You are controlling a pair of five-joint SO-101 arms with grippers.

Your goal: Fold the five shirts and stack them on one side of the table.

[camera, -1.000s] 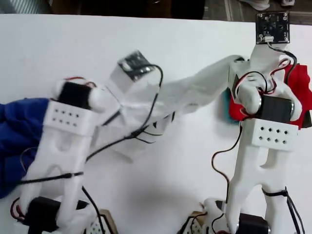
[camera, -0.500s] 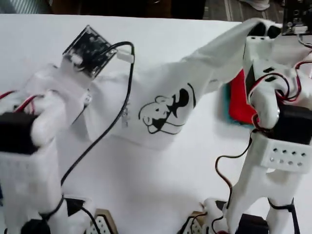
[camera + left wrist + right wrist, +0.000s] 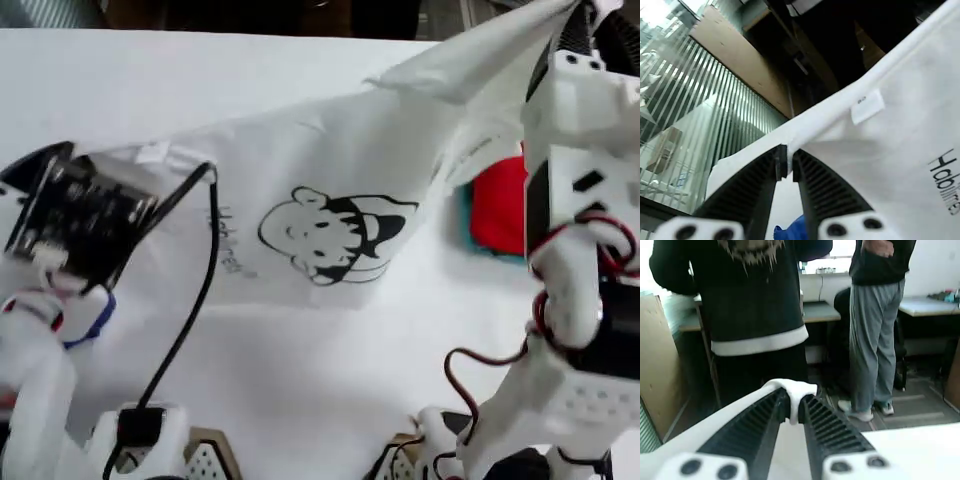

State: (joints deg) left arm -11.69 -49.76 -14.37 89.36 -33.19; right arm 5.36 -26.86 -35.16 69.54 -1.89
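— Where is the white shirt point(image 3: 330, 180)?
— Above the bench point(image 3: 150, 70), stretched between the two arms; its long axis runs from one pincer to the other.
— And the pincers?
— The left pincer point(image 3: 788, 162) is closed on the edge near the label. The right pincer point(image 3: 794, 402) is closed on a fold of cloth.
— What matters next?
— I think the level: the right end is higher, over the red shirt point(image 3: 498, 205).

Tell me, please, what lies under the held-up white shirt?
A red shirt, with a teal edge beside it, shows past the white shirt. Whatever else lies on the table beneath the cloth is covered.
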